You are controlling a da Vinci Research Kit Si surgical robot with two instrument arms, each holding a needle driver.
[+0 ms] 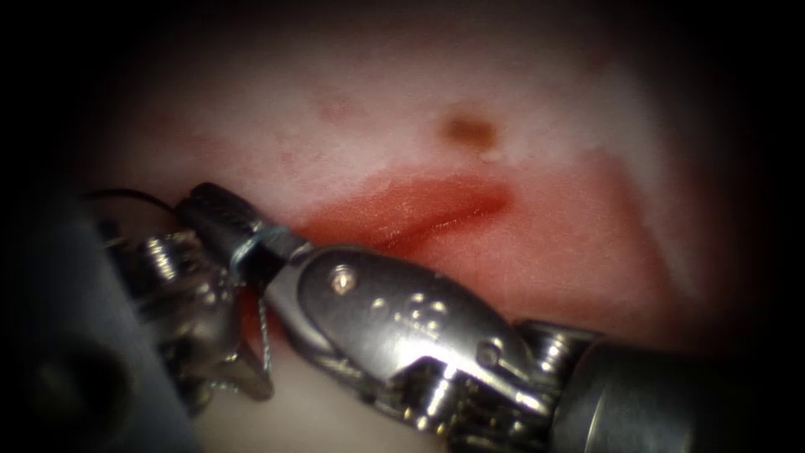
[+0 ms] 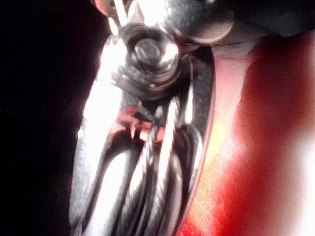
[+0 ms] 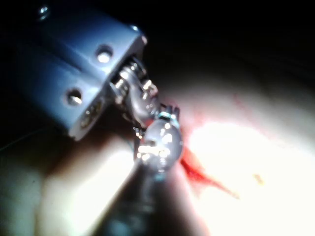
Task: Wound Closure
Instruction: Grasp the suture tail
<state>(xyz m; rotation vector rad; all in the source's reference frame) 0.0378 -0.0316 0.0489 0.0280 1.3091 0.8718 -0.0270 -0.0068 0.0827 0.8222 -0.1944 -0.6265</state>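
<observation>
Tissue [image 1: 520, 101] spreads pale around one red cut [image 1: 419, 210], open and bare toward the right. Two tools meet at the cut's left end. Right pincer [image 1: 220, 220] points left with dark jaws together; what they grip I cannot tell. Left pincer [image 1: 189, 294] sits just beneath, its state unclear. One thread [image 1: 126, 195] shows; whether it runs free I cannot tell. Needle curves left.

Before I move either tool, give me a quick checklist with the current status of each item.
1. Needle position: at the right tool's tip, curving left.
2. Cut in sight: ok, open, red fluid along it.
3. Tools apart: not ok; right tool crowds left tool at the cut's left end.
4. Thread free: cannot tell.
5. What each tool holds: cannot tell.
</observation>
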